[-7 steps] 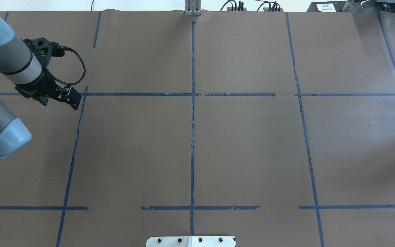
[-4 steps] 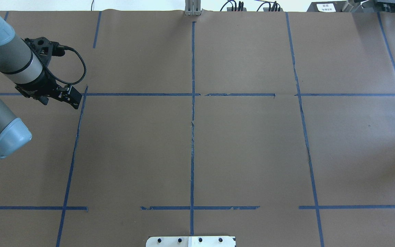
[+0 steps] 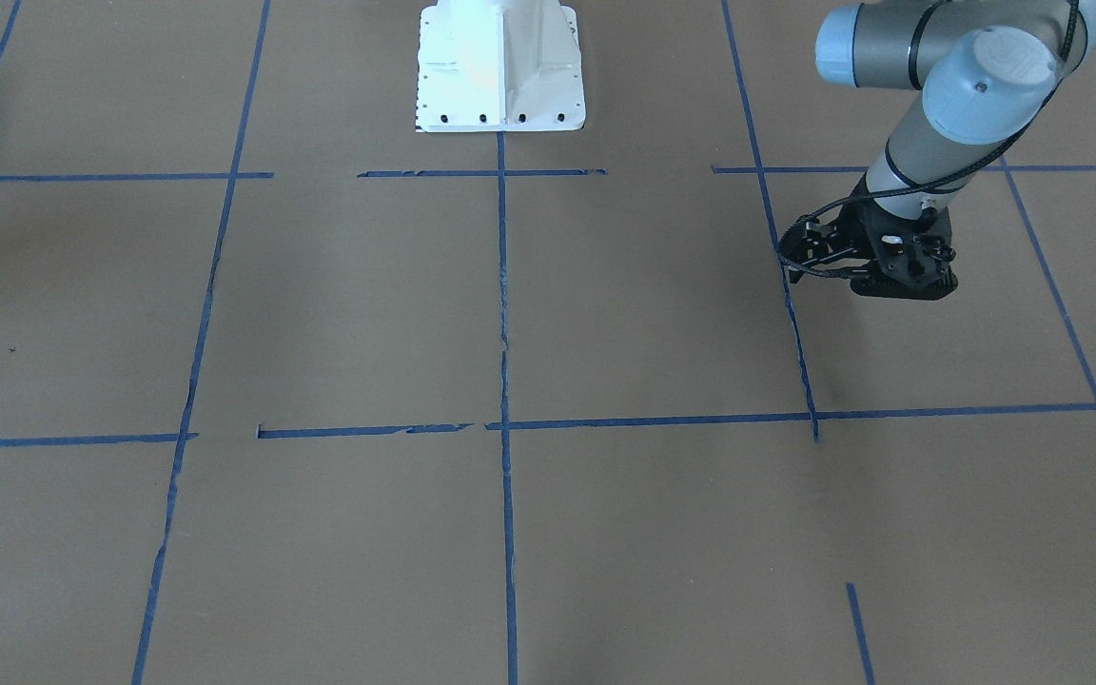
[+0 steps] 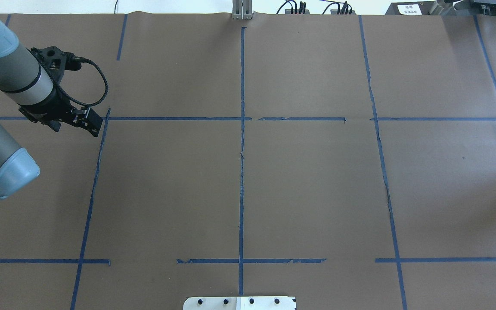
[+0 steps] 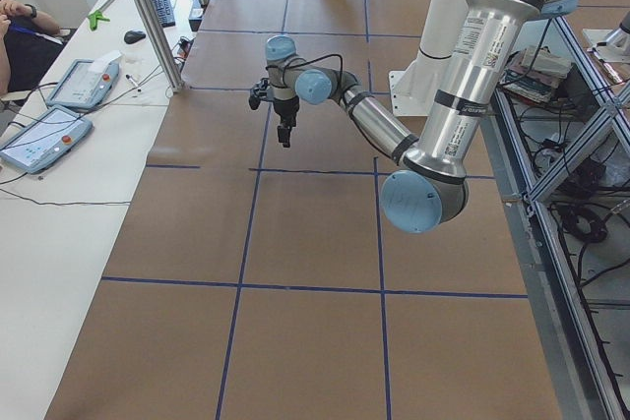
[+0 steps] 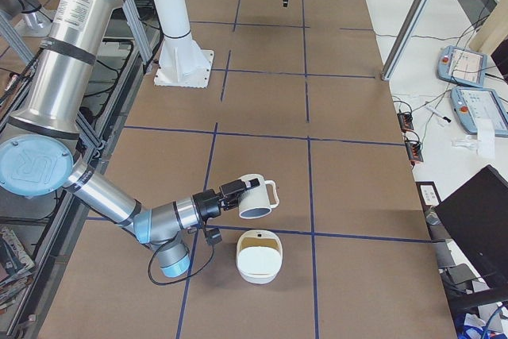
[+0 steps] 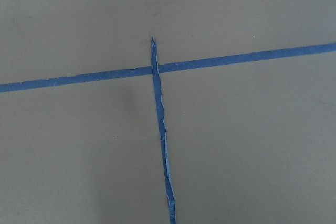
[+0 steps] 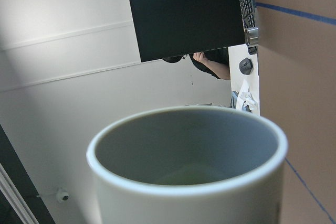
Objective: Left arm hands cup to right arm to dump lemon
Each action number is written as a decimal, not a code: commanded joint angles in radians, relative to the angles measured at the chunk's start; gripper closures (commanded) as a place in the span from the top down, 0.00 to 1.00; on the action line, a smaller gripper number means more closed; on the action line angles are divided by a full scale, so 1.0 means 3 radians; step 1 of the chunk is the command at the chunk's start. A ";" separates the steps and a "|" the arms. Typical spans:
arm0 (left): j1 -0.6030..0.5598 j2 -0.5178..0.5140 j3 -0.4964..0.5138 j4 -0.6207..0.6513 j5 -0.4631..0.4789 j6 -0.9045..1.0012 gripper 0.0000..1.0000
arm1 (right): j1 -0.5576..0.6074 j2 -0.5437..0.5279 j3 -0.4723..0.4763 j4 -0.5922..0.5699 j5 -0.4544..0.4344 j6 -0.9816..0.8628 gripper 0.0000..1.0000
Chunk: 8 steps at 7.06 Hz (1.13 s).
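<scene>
Front-facing view: table [image 3: 643,314] under brown paper, gridded with blue tape [image 3: 502,304]; white robot base [image 3: 500,67] at the top edge; left arm [image 3: 919,143] on the view's right, left gripper [image 3: 902,283] pointing down beside 1 tape line, nothing in it; how far its jaws stand apart cannot be told. Overhead view: the same arm at the left edge, gripper by a tape crossing. Exterior left view: near arm stretched out, gripper hanging point-down above the paper; side bench [image 5: 59,204] with 2 control tablets [image 5: 74,81], keyboard [image 5: 159,2], mouse [image 5: 135,36] and a person [image 5: 20,41] at the edge. Exterior right view: right arm [image 6: 103,196] low over the near table; cup [image 6: 255,196] at the tips of the right gripper [image 6: 236,189], tipped on its side above the paper, mouth toward the camera, handle away from the gripper; the grip itself cannot be judged here. 1 cream-white container [image 6: 258,258] stands just beside the cup, on the camera's side. Left wrist view: 1 tape crossing on the paper. Right wrist view: cup rim close up, grey inside; lemon [image 8: 185,176] only a faint yellow-green patch deep within; black monitor [image 8: 189,14] beyond.
</scene>
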 commanded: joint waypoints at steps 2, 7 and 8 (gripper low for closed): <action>0.0000 -0.0002 0.0000 0.0005 0.0000 0.0000 1.00 | 0.0059 -0.0003 -0.0011 0.0078 -0.0173 0.0815 0.05; 0.0006 -0.0007 0.0005 0.0010 0.0000 0.0005 1.00 | 0.0095 0.0002 -0.0011 0.0083 -0.0291 0.1225 0.05; 0.0006 -0.0007 0.0005 0.0010 0.0000 0.0005 1.00 | 0.0095 0.0002 -0.0011 0.0083 -0.0291 0.1225 0.05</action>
